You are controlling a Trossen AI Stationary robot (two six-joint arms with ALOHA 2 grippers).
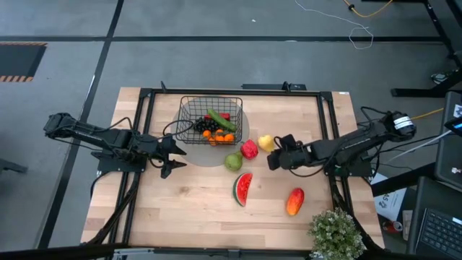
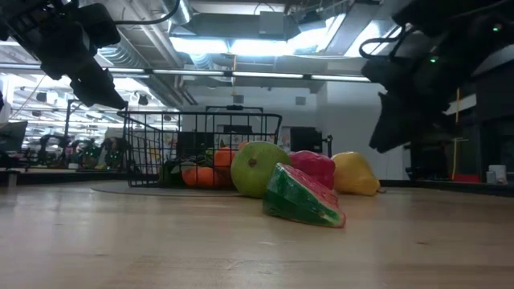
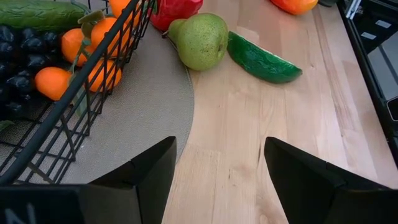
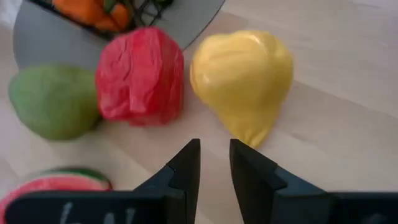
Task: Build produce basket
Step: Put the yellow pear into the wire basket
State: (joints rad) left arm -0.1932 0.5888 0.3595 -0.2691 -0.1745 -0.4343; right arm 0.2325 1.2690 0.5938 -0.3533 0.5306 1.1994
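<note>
The black wire basket stands on a round grey mat and holds a cucumber, dark grapes and oranges. A green pear, a red fruit, a yellow fruit, a watermelon slice and a mango lie on the table. My left gripper is open and empty, above the mat's near edge beside the basket. My right gripper is empty, with only a narrow gap between its fingers. It points at the yellow fruit just ahead.
A potted leafy plant stands at the table's near right corner. Bare wood lies along the near edge, left of the watermelon slice. A black frame runs round the table top.
</note>
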